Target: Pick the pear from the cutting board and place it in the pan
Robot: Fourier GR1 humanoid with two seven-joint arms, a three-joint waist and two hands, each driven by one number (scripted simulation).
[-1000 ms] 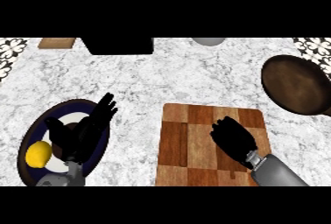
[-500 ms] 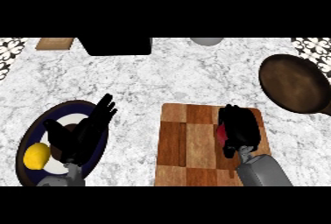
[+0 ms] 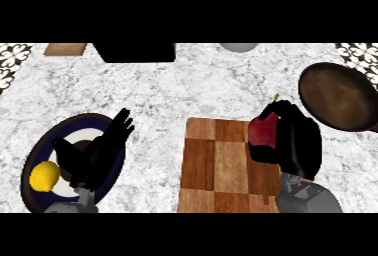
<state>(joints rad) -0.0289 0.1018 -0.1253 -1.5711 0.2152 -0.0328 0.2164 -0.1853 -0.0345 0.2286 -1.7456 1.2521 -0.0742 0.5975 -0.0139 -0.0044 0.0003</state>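
Note:
A dark red pear with a small yellowish stem is held above the right part of the wooden cutting board. My right hand is shut on the pear, fingers curled round its right side. The dark brown pan lies on the counter just right of and beyond that hand. My left hand rests open, fingers up, over a dark blue plate at the left.
A yellow lemon lies on the plate beside my left hand. A black box, a wooden piece and a grey round object stand along the counter's far edge.
My right hand has closed round the pear and moved away from me and to the right, toward the pan. The left hand has stayed still.

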